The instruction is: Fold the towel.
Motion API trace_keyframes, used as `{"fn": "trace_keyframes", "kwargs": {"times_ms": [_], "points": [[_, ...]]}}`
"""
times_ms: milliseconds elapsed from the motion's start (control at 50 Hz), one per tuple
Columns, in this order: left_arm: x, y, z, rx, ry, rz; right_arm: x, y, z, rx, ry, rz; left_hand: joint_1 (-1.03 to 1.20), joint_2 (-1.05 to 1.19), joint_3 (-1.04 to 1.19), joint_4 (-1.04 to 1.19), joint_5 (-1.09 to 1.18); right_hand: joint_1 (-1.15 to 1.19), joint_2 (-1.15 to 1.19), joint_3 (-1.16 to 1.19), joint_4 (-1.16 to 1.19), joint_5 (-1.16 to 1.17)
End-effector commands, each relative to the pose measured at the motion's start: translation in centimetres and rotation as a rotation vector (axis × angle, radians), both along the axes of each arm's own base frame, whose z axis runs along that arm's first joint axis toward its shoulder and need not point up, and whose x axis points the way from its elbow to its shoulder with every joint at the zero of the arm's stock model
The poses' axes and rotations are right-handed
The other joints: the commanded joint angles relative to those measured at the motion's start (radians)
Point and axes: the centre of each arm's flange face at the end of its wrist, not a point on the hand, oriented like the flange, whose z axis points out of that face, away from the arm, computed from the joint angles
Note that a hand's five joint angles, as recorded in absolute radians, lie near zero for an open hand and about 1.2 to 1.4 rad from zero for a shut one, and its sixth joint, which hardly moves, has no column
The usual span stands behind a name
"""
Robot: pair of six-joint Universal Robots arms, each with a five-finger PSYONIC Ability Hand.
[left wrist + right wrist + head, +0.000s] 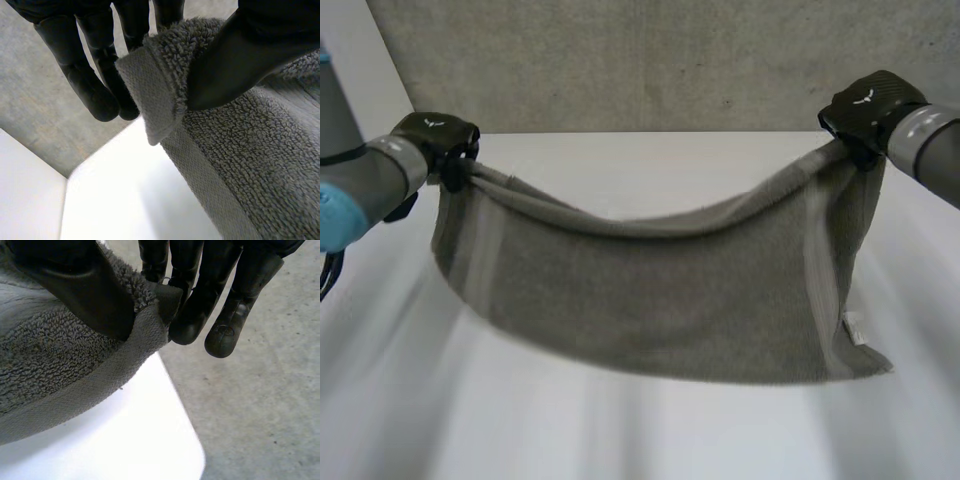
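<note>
Pinch grips on both sides: left hand (433, 137) traps one top corner of the grey terry towel (660, 290) between thumb and fingers, and right hand (868, 108) does the same at the other top corner. The towel hangs between them over the white table (620, 440) with its top edge sagging in the middle. Whether the lower edge touches the table is unclear.

Risk: each hold catches only the corner tip at the woven band, so a fast swing or the arms pulling apart could slip a corner free.

The pile is thick and looped, the end bands flat, with a small label (851, 328) near the lower right-side corner.
</note>
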Motion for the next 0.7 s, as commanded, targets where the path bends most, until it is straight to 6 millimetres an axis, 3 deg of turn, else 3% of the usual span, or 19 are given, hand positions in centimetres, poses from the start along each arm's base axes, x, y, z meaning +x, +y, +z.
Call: {"fn": "trace_keyframes", "kwargs": {"times_ms": [20,40,60,100,140,220,280,300,320,360,380,420,440,480,540,580,600,640,700], "points": [[-1.4,-2.0,9.9,-0.368,0.12,0.017,2.2,-3.2,5.3,-0.381,-0.217,-0.015,-0.052,-0.102,-0.153,-0.13,-0.296,0.053,0.097,0.052,0.059,0.077],[-1.3,-1.7,12.7,-0.464,0.214,0.022,2.2,-3.1,7.3,-0.478,-0.308,-0.013,-0.052,-0.102,-0.153,-0.13,-0.296,0.053,0.097,0.052,0.059,0.077],[-1.3,-1.7,12.8,-0.465,0.215,0.023,2.2,-3.1,7.4,-0.479,-0.309,-0.013,-0.052,-0.102,-0.153,-0.13,-0.296,0.053,0.097,0.052,0.059,0.077],[-0.8,-0.7,17.1,-0.593,0.42,0.013,1.6,-0.9,12.2,-0.635,-0.457,0.01,-0.052,-0.102,-0.153,-0.13,-0.296,0.053,0.097,0.052,0.059,0.077],[-0.7,-0.4,18.0,-0.606,0.499,0.003,1.1,0.2,13.6,-0.661,-0.492,0.022,-0.052,-0.102,-0.153,-0.13,-0.296,0.053,0.097,0.052,0.059,0.077],[-0.6,0.0,18.7,-0.595,0.584,0.0,0.7,0.7,13.1,-0.624,-0.486,0.029,-0.052,-0.102,-0.153,-0.13,-0.296,0.053,0.097,0.052,0.059,0.077],[-0.7,-0.3,17.4,-0.541,0.569,0.016,1.2,1.0,11.0,-0.529,-0.457,0.048,-0.052,-0.102,-0.153,-0.13,-0.296,0.053,0.097,0.052,0.059,0.077],[-0.8,-0.8,15.8,-0.476,0.551,0.031,1.3,1.1,9.5,-0.463,-0.435,0.059,-0.052,-0.102,-0.153,-0.13,-0.296,0.053,0.097,0.052,0.059,0.077],[-0.8,-0.8,15.8,-0.475,0.55,0.031,1.3,1.1,9.5,-0.462,-0.435,0.059,-0.052,-0.102,-0.153,-0.13,-0.296,0.053,0.097,0.052,0.059,0.077],[-1.2,-1.9,11.3,-0.312,0.507,0.057,1.7,1.5,6.9,-0.35,-0.397,0.08,-0.052,-0.102,-0.153,-0.13,-0.296,0.053,0.097,0.052,0.059,0.077],[-1.2,-1.9,11.2,-0.311,0.507,0.057,1.7,1.5,6.9,-0.349,-0.397,0.08,-0.052,-0.102,-0.153,-0.13,-0.296,0.053,0.097,0.052,0.059,0.077],[-1.3,-2.6,6.6,-0.161,0.466,0.087,2.0,1.6,4.1,-0.261,-0.363,0.087,-0.052,-0.102,-0.153,-0.13,-0.296,0.053,0.097,0.052,0.059,0.077],[-1.3,-2.6,6.5,-0.16,0.465,0.087,2.0,1.6,4.1,-0.26,-0.362,0.087,-0.052,-0.102,-0.153,-0.13,-0.296,0.053,0.097,0.052,0.059,0.077],[-0.9,-3.0,1.8,-0.026,0.425,0.125,2.1,1.4,0.8,-0.176,-0.325,0.081,-0.052,-0.102,-0.153,-0.13,-0.296,0.053,0.097,0.052,0.059,0.077],[-0.9,-3.0,-0.3,0.021,0.411,0.127,2.1,1.4,-0.9,-0.131,-0.309,0.076,-0.052,-0.102,-0.153,-0.13,-0.296,0.053,0.097,0.052,0.059,0.077],[-1.0,-2.6,-4.3,0.078,0.358,0.113,2.1,1.3,-4.2,-0.048,-0.274,0.067,-0.052,-0.102,-0.153,-0.13,-0.296,0.053,0.097,0.052,0.059,0.077],[-1.0,-2.6,-4.4,0.079,0.358,0.113,2.1,1.3,-4.2,-0.047,-0.274,0.067,-0.052,-0.102,-0.153,-0.13,-0.296,0.053,0.097,0.052,0.059,0.077],[-0.9,-1.9,-7.7,0.093,0.26,0.087,2.2,1.3,-7.7,0.038,-0.235,0.059,-0.052,-0.102,-0.153,-0.13,-0.296,0.053,0.097,0.052,0.059,0.077],[-0.9,-1.4,-9.0,0.089,0.2,0.069,2.2,1.3,-9.0,0.067,-0.215,0.056,-0.052,-0.102,-0.153,-0.13,-0.296,0.053,0.097,0.052,0.059,0.077]]}}
